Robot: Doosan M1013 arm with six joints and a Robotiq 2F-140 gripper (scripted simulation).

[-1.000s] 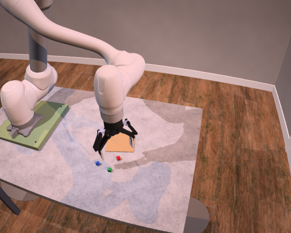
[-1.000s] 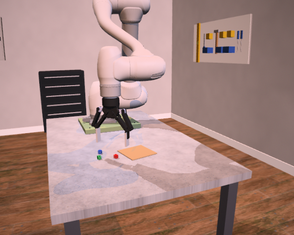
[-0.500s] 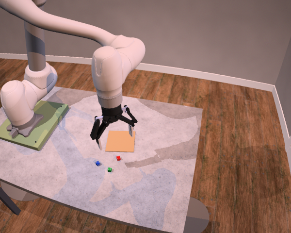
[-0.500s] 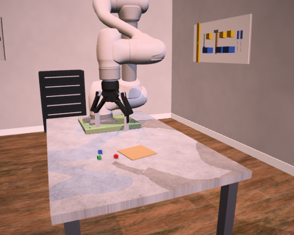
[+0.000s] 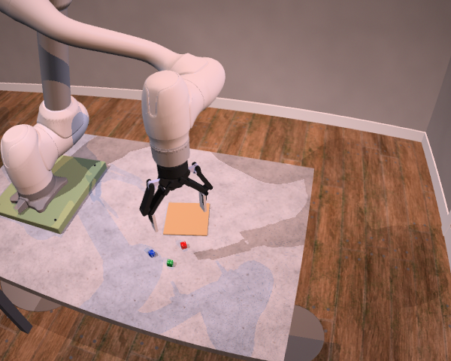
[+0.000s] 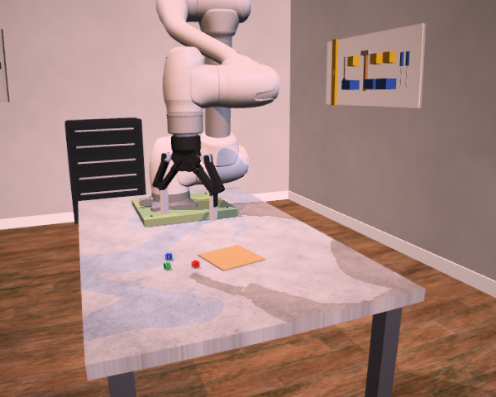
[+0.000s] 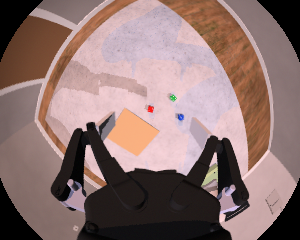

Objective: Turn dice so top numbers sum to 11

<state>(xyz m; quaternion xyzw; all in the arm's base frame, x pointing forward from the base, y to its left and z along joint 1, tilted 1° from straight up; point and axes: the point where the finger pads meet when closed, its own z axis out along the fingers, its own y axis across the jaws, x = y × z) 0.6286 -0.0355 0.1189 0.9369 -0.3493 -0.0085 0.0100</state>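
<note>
Exterior view — the end effector [image 5: 179, 220] [image 6: 188, 212] [image 7: 153, 121] hangs above the table [image 5: 256, 201] [image 6: 282, 239] [image 7: 140, 50], released and spread wide — gripping nothing.

Honestly, you can't read the pips on your red die [image 5: 183, 245] [image 6: 195, 264] [image 7: 150, 109], blue die [image 5: 151, 253] [image 6: 168, 256] [image 7: 181, 117] or green die [image 5: 170, 262] [image 6: 167, 265] [image 7: 173, 98], way too tiny.

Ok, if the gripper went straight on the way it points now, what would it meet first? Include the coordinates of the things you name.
The gripper [image 5: 179, 220] [image 6: 188, 216] [image 7: 153, 121] points down, so probably the tabletop [image 5: 252, 205] [image 6: 291, 265] [image 7: 157, 72] or the orange mat [image 5: 186, 219] [image 6: 231, 257] [image 7: 134, 132]; depth leaves unclear which.
</note>
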